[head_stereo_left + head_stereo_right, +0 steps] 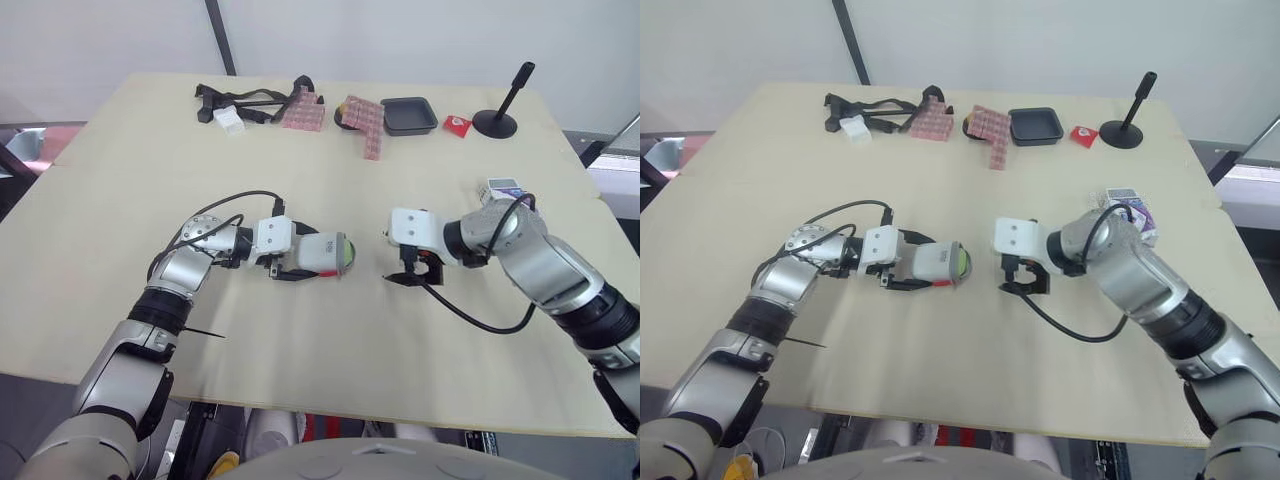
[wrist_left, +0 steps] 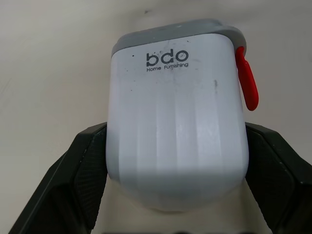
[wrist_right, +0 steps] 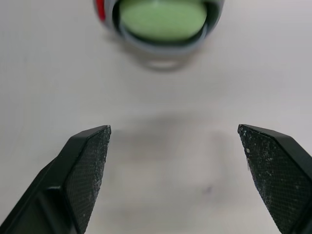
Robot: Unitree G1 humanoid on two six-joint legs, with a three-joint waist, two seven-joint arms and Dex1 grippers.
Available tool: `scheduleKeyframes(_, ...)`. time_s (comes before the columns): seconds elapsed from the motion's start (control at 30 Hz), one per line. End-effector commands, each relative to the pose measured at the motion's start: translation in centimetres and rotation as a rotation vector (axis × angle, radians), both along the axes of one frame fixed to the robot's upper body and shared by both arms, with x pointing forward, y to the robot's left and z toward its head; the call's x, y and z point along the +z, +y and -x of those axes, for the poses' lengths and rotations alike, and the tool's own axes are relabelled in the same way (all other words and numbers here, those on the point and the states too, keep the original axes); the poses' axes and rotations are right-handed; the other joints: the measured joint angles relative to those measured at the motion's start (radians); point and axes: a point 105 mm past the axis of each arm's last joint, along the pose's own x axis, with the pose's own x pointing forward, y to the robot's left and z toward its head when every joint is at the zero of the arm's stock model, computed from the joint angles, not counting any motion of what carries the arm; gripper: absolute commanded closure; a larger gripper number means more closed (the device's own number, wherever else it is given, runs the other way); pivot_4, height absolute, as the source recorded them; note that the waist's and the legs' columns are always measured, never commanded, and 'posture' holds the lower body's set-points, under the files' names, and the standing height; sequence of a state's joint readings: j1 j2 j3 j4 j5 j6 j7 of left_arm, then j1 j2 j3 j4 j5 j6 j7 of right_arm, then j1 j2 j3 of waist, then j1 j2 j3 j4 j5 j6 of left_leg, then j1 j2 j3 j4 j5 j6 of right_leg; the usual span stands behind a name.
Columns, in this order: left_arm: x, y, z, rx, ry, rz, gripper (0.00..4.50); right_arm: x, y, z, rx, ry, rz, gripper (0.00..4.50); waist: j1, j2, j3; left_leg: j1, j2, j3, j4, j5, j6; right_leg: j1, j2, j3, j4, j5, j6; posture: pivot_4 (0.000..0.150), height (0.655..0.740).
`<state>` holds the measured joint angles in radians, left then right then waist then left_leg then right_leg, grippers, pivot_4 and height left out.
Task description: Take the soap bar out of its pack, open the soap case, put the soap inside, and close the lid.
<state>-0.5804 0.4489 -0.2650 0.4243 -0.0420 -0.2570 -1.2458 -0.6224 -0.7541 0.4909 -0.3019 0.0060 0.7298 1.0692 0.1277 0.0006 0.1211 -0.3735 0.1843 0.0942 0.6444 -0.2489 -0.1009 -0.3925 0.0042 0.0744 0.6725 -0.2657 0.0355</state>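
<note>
Left pincer (image 1: 300, 258): pinching the soap case (image 1: 325, 254) across its two narrow sides, one black finger (image 2: 83, 165) on each side.
Soap case: white body printed "bdo Home Furnishing", lying on its side low over the table (image 1: 120, 180), near the middle of the front half; I cannot tell if it touches the wood.
Case end: a grey rim (image 2: 175, 31) at the end away from my left wrist, with a red tab (image 2: 247, 85) hanging on one side.
Green face (image 3: 162, 19): a pale green surface sits inside that rim and faces my right pincer; I cannot tell whether it is soap or part of the case.
Right pincer (image 1: 410, 272): spread wide with nothing between the fingers, tips low over the table and pointed at the case's green end, near it but apart.
Soap pack (image 1: 503, 188): a white and purple pack on the table behind my right forearm, toward the right edge, well apart from the case.
Far edge: black tray (image 1: 409, 115), small red packet (image 1: 457, 124), black stand (image 1: 496, 122), pink patterned cloths (image 1: 362, 120), black straps (image 1: 240, 102).
</note>
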Motion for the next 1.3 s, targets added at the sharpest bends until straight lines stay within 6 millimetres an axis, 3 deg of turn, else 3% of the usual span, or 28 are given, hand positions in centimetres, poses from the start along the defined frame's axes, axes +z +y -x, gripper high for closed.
scheduleKeyframes(0.03, 1.6, 0.1, -0.4, 0.002, -0.051, 0.041, 1.04, 0.9, 0.0, -0.9, -0.06, -0.028, -0.024, 1.21, -0.003, 0.0, 0.0, 0.0, 0.0, 0.0, 0.0, 0.0, 0.0, 0.0, 0.0, 0.0, 0.0, 0.0, 0.0, 0.15, 0.74)
scheduleKeyframes(0.37, 1.8, -0.2, -0.4, 0.005, -0.061, 0.049, 1.04, 1.6, 2.1, -0.1, -0.04, 0.019, -0.085, 4.48, 0.005, 0.0, 0.0, 0.004, 0.0, 0.0, 0.0, 0.0, 0.0, 0.0, 0.0, -0.001, 0.0, 0.0, 0.0, 0.15, 0.74)
scheduleKeyframes(0.7, 1.7, -1.0, 0.1, -0.011, -0.057, 0.064, 1.04, 0.1, 3.2, -0.9, -0.011, -0.002, -0.019, 4.48, 0.003, 0.0, 0.0, 0.004, 0.0, 0.0, 0.0, 0.0, 0.0, 0.0, 0.0, 0.0, 0.001, 0.0, 0.0, 0.15, 0.74)
scheduleKeyframes(1.07, 1.4, -1.0, 0.2, -0.016, -0.057, 0.053, 1.04, 2.2, 5.8, 0.1, 0.1, -0.019, -0.085, 4.48, 0.004, 0.0, 0.0, 0.005, 0.0, 0.0, 0.0, 0.0, 0.0, -0.001, 0.0, -0.001, 0.001, 0.0, 0.0, 0.15, 0.74)
scheduleKeyframes(1.3, 2.3, -1.1, 0.2, -0.016, -0.063, 0.091, 1.04, 0.5, 4.5, -0.5, 0.051, -0.006, -0.054, 4.48, 0.004, 0.0, 0.0, 0.005, 0.0, 0.0, 0.0, 0.0, 0.0, 0.0, 0.0, -0.001, 0.001, 0.0, 0.0, 0.15, 0.74)
